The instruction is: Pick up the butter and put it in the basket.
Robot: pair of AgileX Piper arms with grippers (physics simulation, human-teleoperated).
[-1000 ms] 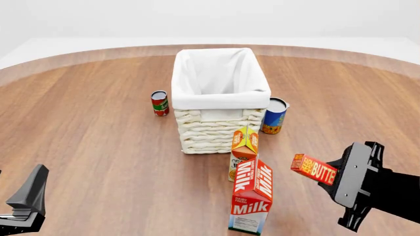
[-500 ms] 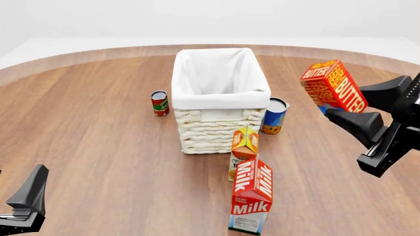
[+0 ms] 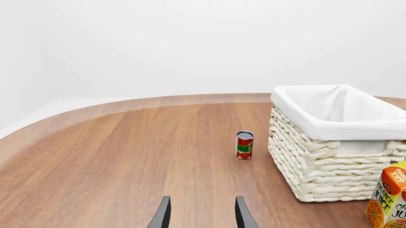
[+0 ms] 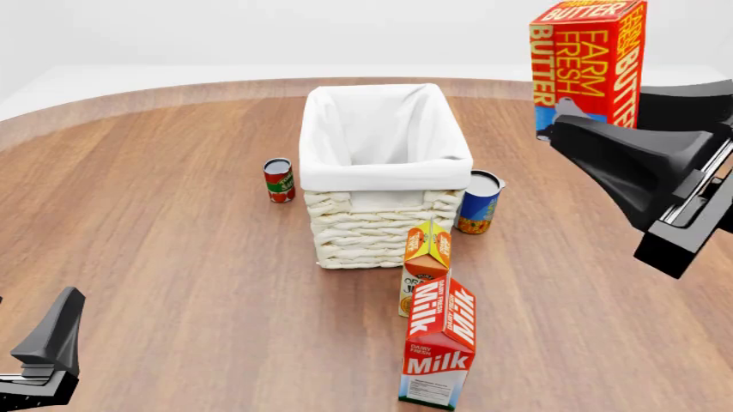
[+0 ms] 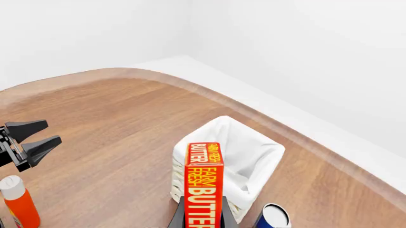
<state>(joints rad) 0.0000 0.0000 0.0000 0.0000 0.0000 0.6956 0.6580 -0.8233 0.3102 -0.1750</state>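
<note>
Front view: my right claw (image 4: 596,129) clamps the butter (image 4: 586,60) high, clearing the basket (image 4: 384,176) rim; left claw (image 3: 201,213) idles, fingers apart.

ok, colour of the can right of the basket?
Blue with orange-yellow patches, pale top: the can, clearest in the front view.

Bright, even, diffuse illumination throughout; no single light source discernible. Soft, faint contact shadows only, e.g. beneath the basket (image 4: 384,163) and the milk carton (image 4: 439,352) on the table (image 4: 160,240). Mild sheen across the wood, without harsh glare. Sharp rendering from near to far, free of motion blur or noise. Pale, nearly featureless background. Curved table edge in the front view, suggesting wide-angle distortion. Large, close foreground forms at frame edges, cropped but crisp.
</note>
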